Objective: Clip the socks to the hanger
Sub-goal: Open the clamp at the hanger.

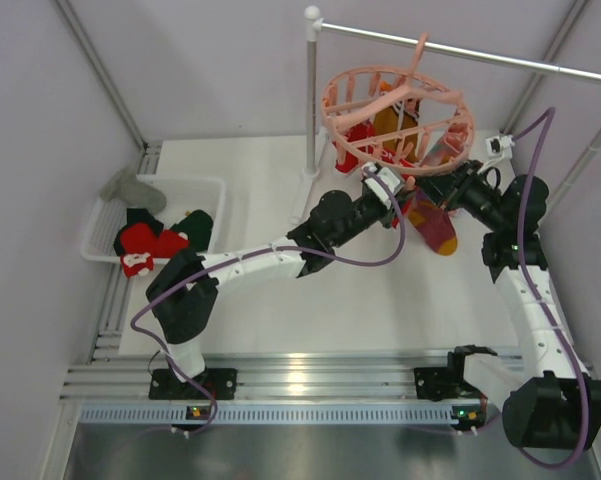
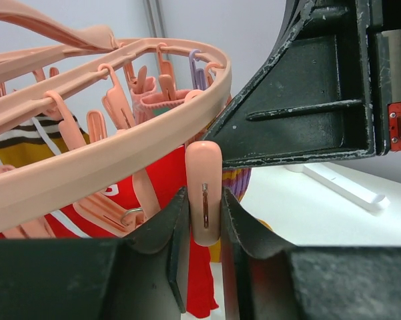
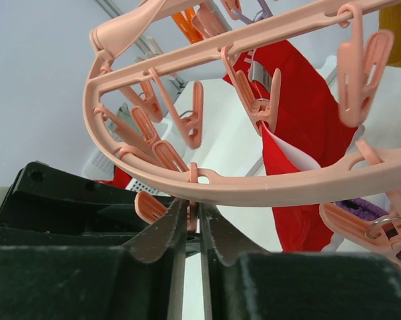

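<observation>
We judge the clipping step to be in hand. The left gripper (image 2: 204, 197) is clenched on one clip (image 2: 203, 163) dangling from the near rim of the hanger (image 2: 87, 170), a finger pressed to each side of it. The right gripper (image 3: 193, 207) sits just under the same rim, its jaws almost together with only a sliver between them. Whether they pinch anything, we cannot tell.

A mustard-and-maroon sock (image 1: 435, 228) hangs just below the hanger's near rim, beside both grippers; we cannot make out whether the clip has it. A red sock (image 3: 300, 87) hangs clipped inside the ring. More socks (image 1: 145, 245) lie in the basket (image 1: 180, 180), well to the left of the hanger.

Next, in our view, the sock's cuff must sit inside the clip before the left gripper lets go. Room is tight: neighbouring clips crowd the fingers, the ring is directly above, and the hanger hangs by its hook from the rail (image 1: 480, 52), so it can likely swing. Open space lies below the hanger and on its near side.
</observation>
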{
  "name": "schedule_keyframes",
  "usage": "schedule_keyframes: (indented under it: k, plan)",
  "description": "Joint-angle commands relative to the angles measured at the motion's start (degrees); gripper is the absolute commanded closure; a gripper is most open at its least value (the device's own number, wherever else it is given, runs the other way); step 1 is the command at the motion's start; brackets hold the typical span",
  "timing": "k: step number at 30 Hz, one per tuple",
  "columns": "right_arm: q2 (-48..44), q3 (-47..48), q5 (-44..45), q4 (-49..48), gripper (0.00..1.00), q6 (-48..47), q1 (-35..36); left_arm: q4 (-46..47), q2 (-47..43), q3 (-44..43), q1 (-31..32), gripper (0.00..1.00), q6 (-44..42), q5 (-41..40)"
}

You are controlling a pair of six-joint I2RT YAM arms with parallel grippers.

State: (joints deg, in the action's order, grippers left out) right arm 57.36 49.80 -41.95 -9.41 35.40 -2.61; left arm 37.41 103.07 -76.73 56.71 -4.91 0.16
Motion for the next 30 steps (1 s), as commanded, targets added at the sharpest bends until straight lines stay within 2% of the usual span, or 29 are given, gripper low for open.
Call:
schedule_keyframes:
  k: [1,7,9,12,16,23,30]
  plan:
    - [-1.0,1.9,-2.2,-1.0,0.84,-1.6,1.0,1.4,0.1,-1.6,0.3,0.97,0.6,1.6]
    - [-1.8,3.5,-4.9,1.8,0.64,-3.9,1.0,2.7,0.3,-0.4,0.2,1.0,0.7,1.9]
    - [-2.3,4.5,-5.2,3.3,0.62,-6.9,1.0,3.6,0.1,0.2,-0.1,1.0,1.1,2.5]
    - [-2.1,6.5,-5.1,8.4,0.52,-11.7,0.9,4.1,0.0,0.6,-0.2,1.0,1.1,3.0]
    - [-1.6,7.6,-6.5,11.8,0.44,-14.0,-0.5,4.3,0.2,0.2,-0.4,1.0,1.3,3.3]
    - [-0.9,8.9,-10.2,13.5,0.37,-14.0,-3.5,4.1,0.3,0.1,-1.2,1.0,2.6,4.1]
    - [0.5,10.1,-16.7,10.1,0.36,-7.9,-8.5,4.3,0.4,0.1,-1.6,1.0,3.0,5.0]
